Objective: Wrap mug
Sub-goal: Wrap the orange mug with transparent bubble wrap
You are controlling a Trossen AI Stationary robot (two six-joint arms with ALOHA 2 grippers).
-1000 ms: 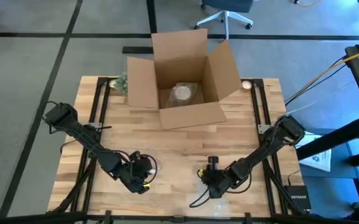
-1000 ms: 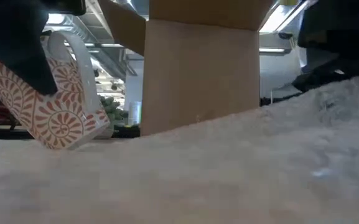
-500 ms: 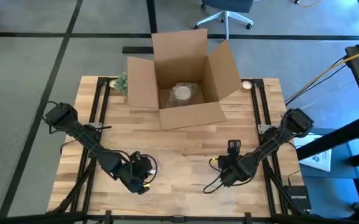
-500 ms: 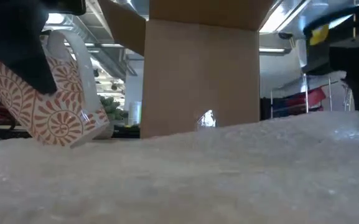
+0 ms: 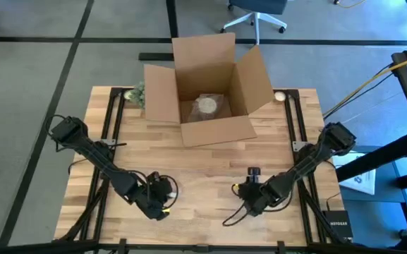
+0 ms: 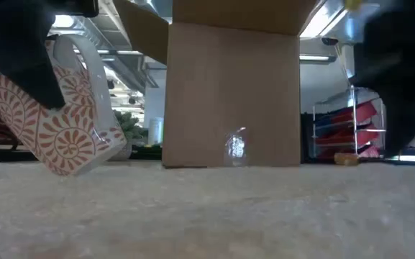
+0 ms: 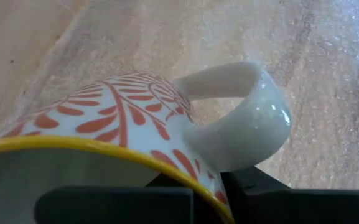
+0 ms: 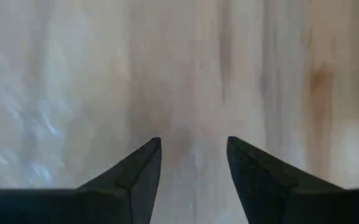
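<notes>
The mug (image 6: 56, 122), white with an orange leaf pattern and a yellow rim (image 7: 73, 149), is tilted at the near left of the table, and my left gripper (image 5: 154, 200) is shut on it. A clear sheet of bubble wrap (image 6: 229, 208) lies flat on the near part of the table, under and beside the mug (image 7: 123, 106). My right gripper (image 5: 249, 192) stands open, low over the table right of the middle. Between its fingers (image 8: 193, 155) shows only wood and the sheet's edge (image 8: 30, 124). My left gripper has the mug by its rim (image 7: 210, 186), right beside the white handle (image 7: 254, 106), with one finger inside the mug and one finger (image 7: 260, 186) outside. The mug is tilted, its base low at the bubble wrap. I cannot tell whether the base touches the wrap.
An open cardboard box (image 5: 210, 92) stands at the middle of the far edge with a wrapped bundle (image 5: 207, 106) inside. Something small and green (image 5: 138, 93) lies left of the box, and a small pale thing (image 5: 279, 96) lies to its right. Bare wood lies between box and grippers.
My right gripper has gone toward the table's right and far edges, then come partway back. The right part of the bubble wrap, raised high a second ago, has sunk and now lies flat. The mug and my left gripper have kept still.
</notes>
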